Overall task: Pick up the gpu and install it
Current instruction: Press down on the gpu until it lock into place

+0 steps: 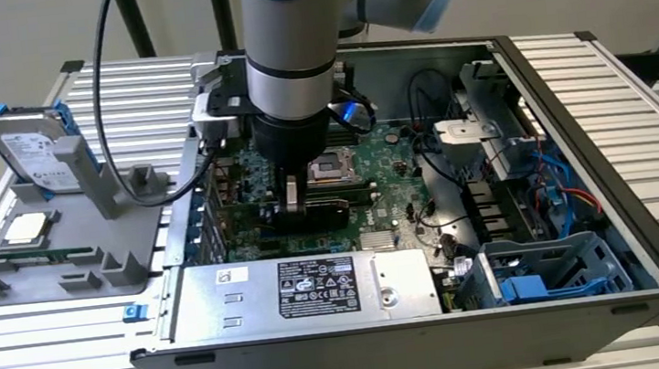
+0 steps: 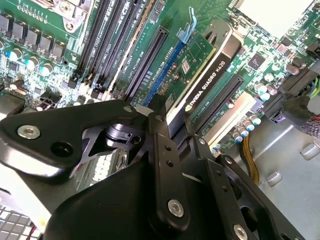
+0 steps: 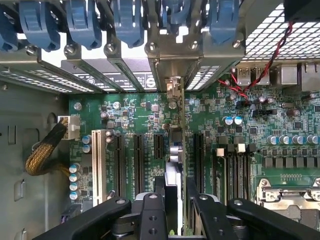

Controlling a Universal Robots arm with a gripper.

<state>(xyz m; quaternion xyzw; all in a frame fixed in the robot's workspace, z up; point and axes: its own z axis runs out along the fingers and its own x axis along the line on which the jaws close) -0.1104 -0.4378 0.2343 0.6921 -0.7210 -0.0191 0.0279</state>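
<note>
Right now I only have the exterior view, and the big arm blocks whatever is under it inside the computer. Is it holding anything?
Observer: Yes. In the second wrist view the gripper is closed on the gpu, which stands on edge over the motherboard.
Operator: Which way does the card point?
Observer: In the first wrist view its silver bracket meets the case's rear openings, next to the blue latches.
Operator: Is it plugged in?
Observer: The second wrist view shows it running along the blue slot; I cannot tell whether it is seated.
</note>
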